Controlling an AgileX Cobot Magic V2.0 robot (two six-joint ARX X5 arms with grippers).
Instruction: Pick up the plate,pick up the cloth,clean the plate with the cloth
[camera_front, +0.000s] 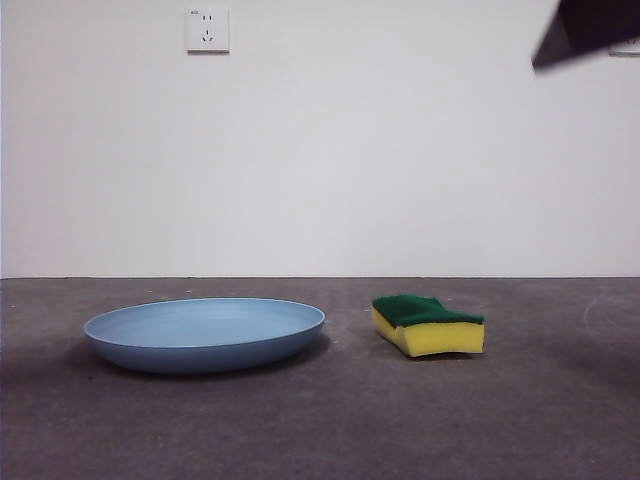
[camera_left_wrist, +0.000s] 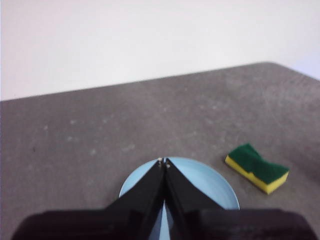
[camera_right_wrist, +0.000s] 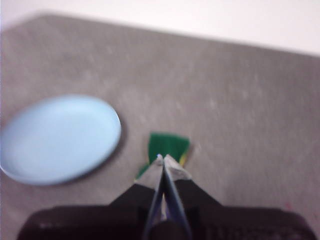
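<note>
A light-blue plate (camera_front: 205, 333) lies flat on the dark table, left of centre in the front view. The cloth, a yellow sponge with a green scouring top (camera_front: 428, 324), lies to its right, apart from it. My left gripper (camera_left_wrist: 164, 162) is shut and empty, high above the plate (camera_left_wrist: 200, 182); the sponge (camera_left_wrist: 257, 167) shows beside it. My right gripper (camera_right_wrist: 162, 158) is shut and empty, high above the sponge (camera_right_wrist: 169, 144), with the plate (camera_right_wrist: 60, 137) off to one side. A black arm tip (camera_front: 585, 30) shows at the top right corner of the front view.
A white wall with a socket (camera_front: 207, 29) stands behind the table. The grey table surface (camera_front: 330, 420) stretches in front of and around both objects.
</note>
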